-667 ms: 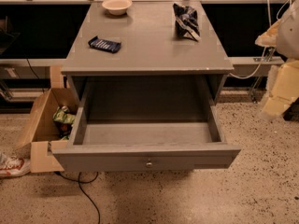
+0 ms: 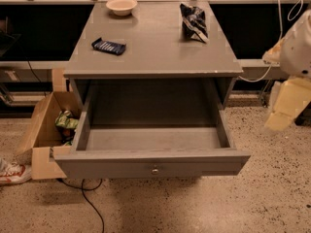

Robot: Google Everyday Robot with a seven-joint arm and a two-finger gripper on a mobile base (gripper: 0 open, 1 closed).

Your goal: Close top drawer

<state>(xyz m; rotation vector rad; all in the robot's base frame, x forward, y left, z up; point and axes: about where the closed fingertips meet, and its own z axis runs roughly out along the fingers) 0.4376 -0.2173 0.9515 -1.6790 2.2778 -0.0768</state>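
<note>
The top drawer (image 2: 121, 166) of the grey cabinet (image 2: 155, 52) stands pulled far out toward me. Its inside is empty. A small round silver knob (image 2: 155, 169) sits in the middle of its flat front. The two lower drawers are hidden under it. My gripper (image 2: 286, 106), a cream part hanging below the white arm (image 2: 299, 52), is at the right edge of the view. It is to the right of the drawer's right side, apart from it and holding nothing that I can see.
On the cabinet top lie a white bowl (image 2: 121, 6), a dark blue packet (image 2: 109, 46) and a black crumpled bag (image 2: 194, 22). An open cardboard box (image 2: 41, 130) stands on the floor at the left, with a shoe (image 2: 9, 173). A black cable (image 2: 90, 203) runs under the drawer.
</note>
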